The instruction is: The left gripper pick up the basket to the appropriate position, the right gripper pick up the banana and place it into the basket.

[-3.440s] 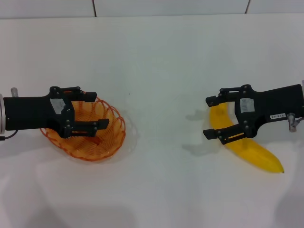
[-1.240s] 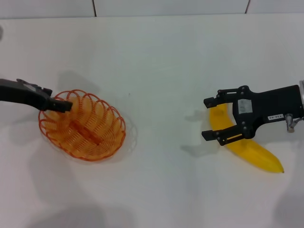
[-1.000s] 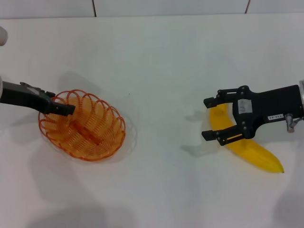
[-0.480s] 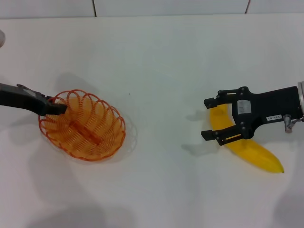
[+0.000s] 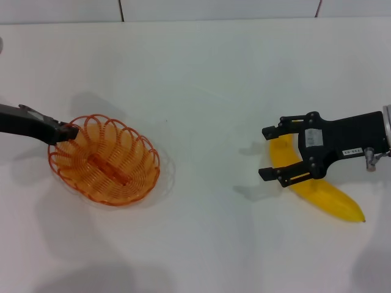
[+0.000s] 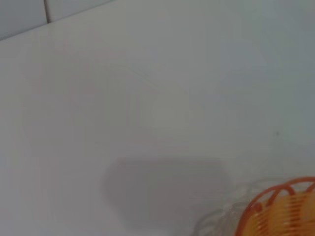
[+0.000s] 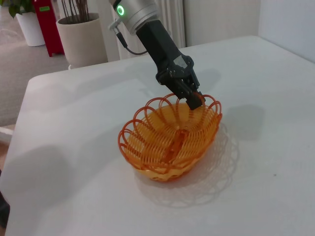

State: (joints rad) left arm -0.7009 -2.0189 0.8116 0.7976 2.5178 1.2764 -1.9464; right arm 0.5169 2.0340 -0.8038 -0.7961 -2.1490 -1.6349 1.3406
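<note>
On the white table (image 5: pixel 201 91), left gripper (image 5: pixel 68 131) closing on basket (image 5: pixel 105 160) rim; right gripper (image 5: pixel 275 152) spread wide over banana (image 5: pixel 324 195).

We count one basket (image 5: pixel 105 161), one banana (image 5: pixel 317 189), and two hands, left hand (image 5: pixel 66 132) and right hand (image 5: pixel 269 152).

left gripper (image 5: pixel 68 131) closing, right gripper (image 5: pixel 273 152) spread wide

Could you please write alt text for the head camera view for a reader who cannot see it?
On a white table, the left gripper closes on the far-left rim of an orange basket. Far to the right, the right gripper hovers with open jaws over a yellow banana lying on the table.
</note>
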